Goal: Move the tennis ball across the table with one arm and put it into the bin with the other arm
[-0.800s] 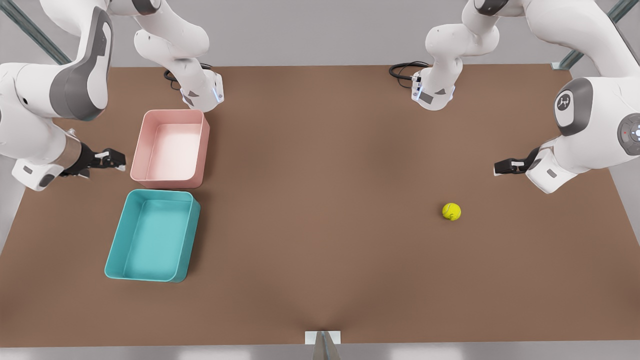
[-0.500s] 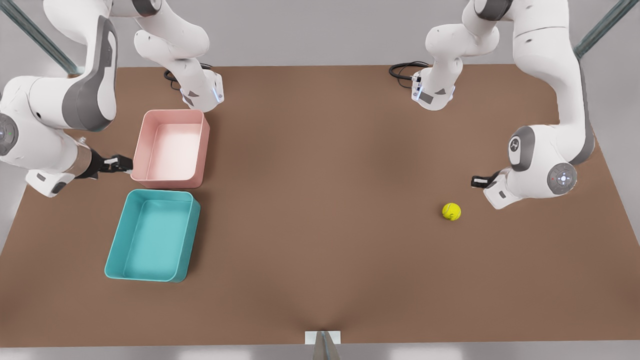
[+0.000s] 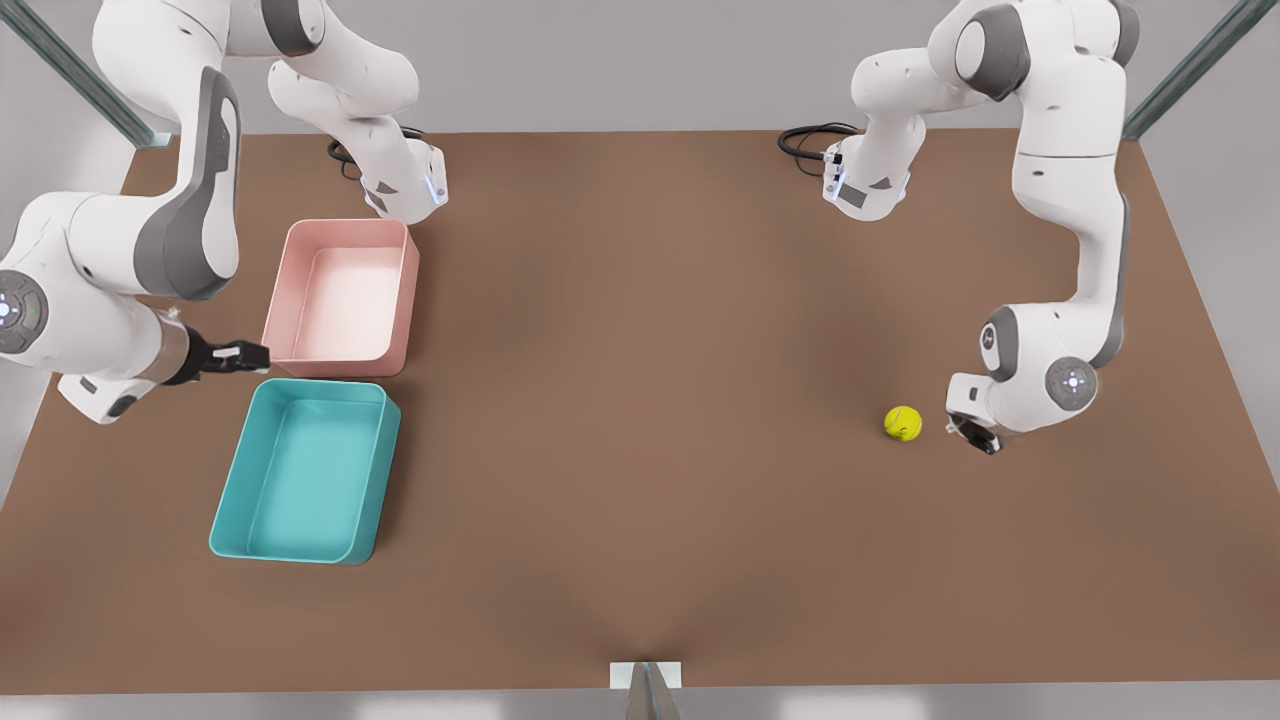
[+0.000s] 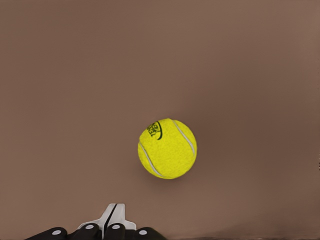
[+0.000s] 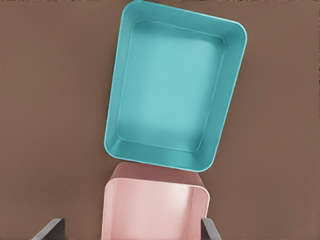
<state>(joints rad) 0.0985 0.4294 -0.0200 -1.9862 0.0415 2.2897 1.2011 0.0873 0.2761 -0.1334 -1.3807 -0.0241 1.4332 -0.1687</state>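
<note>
Left gripper [image 3: 972, 432] beside tennis ball [image 3: 903, 423], fingers together in wrist view; right gripper [image 3: 243, 353], spread wide, near teal bin [image 3: 232, 487].

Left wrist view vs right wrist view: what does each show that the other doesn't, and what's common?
The left wrist view alone has the tennis ball lying on bare tabletop, with the left gripper beside it, fingers pressed together. The right wrist view alone has the teal bin and the pink bin, both with nothing in them, standing close end to end, and the right gripper's fingers spread wide at either side of the pink bin. Both share the brown table.
</note>
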